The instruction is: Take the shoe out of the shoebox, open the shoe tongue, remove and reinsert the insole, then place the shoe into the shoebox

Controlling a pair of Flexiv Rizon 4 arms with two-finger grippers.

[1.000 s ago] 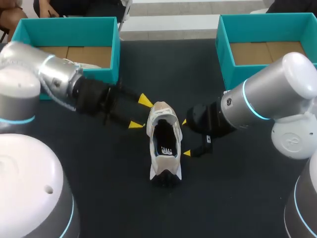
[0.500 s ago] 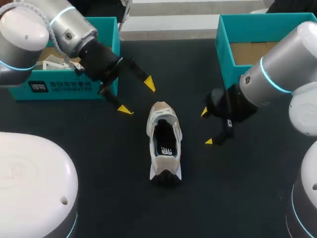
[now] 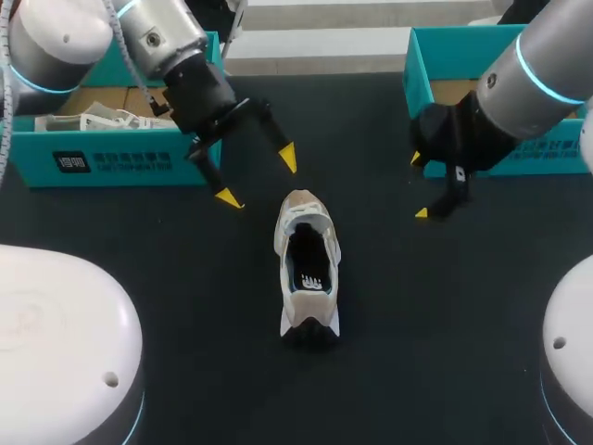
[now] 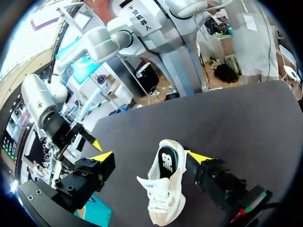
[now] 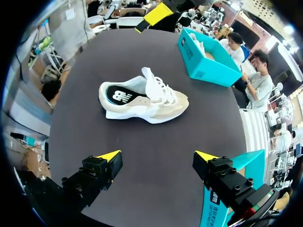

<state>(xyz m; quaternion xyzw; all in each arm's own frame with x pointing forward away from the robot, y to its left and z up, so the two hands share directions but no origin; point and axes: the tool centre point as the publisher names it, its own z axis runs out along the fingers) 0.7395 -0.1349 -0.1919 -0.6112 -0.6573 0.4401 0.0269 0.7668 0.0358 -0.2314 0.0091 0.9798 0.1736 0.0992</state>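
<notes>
Here the left gripper (image 3: 258, 178) and the right gripper (image 3: 419, 186) are spread wide, holding nothing; the beige shoe (image 3: 308, 269) (white laces, dark insole) stands upright on the black table (image 3: 185, 306), apart from both.

Head view: fixed, high behind the robot, facing steeply down on the dark tabletop (image 3: 185, 306).
Left wrist view: looks along its jaws, close above the beige-and-white mesh sneaker (image 4: 163, 189), from its toe end.
Right wrist view: farther back, facing the sneaker's side.
Shared: all 3 views hold the sneaker and the tabletop around it.
</notes>
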